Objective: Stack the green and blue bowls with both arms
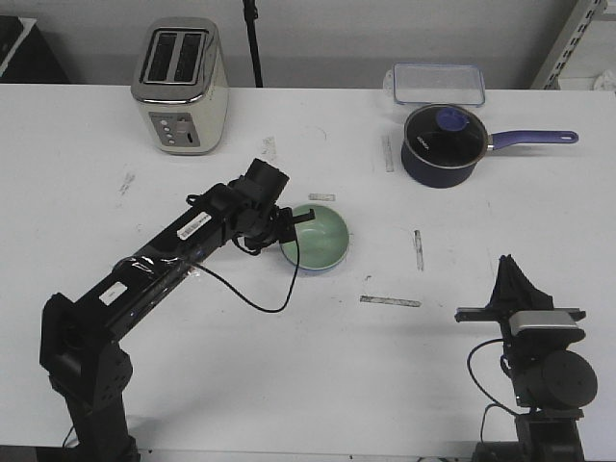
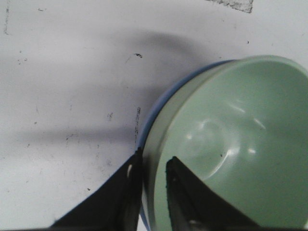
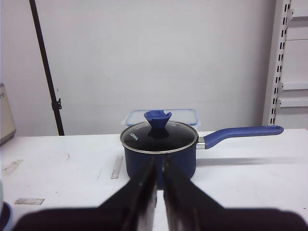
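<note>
The pale green bowl (image 1: 318, 237) sits nested in the blue bowl near the table's middle. Only a thin blue edge (image 2: 162, 99) of the blue bowl shows outside the green wall in the left wrist view. The green bowl (image 2: 231, 139) fills much of that view. My left gripper (image 1: 296, 223) (image 2: 154, 156) straddles the green bowl's left rim, one finger outside and one inside, slightly open. My right gripper (image 1: 510, 279) (image 3: 160, 161) is shut and empty at the front right, far from the bowls.
A toaster (image 1: 181, 87) stands at the back left. A dark saucepan with a purple handle (image 1: 441, 144) (image 3: 160, 154) and a clear lidded container (image 1: 438, 84) are at the back right. Tape strips (image 1: 390, 301) lie on the white table.
</note>
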`<action>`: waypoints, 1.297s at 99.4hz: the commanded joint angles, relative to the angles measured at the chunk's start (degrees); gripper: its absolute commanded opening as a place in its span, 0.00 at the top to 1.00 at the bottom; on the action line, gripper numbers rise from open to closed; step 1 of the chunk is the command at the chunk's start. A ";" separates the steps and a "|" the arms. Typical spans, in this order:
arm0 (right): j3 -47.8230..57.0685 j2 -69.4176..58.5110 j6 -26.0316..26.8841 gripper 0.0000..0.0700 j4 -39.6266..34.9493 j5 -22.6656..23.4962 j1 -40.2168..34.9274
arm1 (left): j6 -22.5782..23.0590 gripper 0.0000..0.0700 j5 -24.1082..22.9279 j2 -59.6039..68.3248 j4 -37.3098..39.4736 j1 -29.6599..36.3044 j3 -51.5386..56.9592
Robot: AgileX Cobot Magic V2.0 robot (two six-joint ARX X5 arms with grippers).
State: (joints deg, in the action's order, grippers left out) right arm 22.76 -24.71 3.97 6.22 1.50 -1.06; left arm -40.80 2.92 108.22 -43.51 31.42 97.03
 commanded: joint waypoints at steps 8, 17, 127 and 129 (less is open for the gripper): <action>-0.07 0.00 0.74 0.98 0.63 -0.02 -0.04 | 1.11 0.79 0.61 0.68 0.28 0.48 1.57; -0.07 0.00 0.74 0.98 0.63 -0.02 -0.04 | 1.11 0.69 1.84 0.66 0.28 0.50 1.60; -0.07 0.00 0.74 0.98 0.61 -0.02 -0.04 | 27.36 1.00 -0.50 -23.30 21.00 -10.08 -15.30; -0.07 0.00 0.74 0.98 0.63 -0.02 -0.04 | 28.35 1.00 -0.50 -24.39 22.71 -10.56 -16.76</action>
State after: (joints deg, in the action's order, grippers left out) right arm 22.76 -24.71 3.97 6.22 1.52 -1.06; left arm -18.63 2.70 86.30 -25.47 21.71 82.87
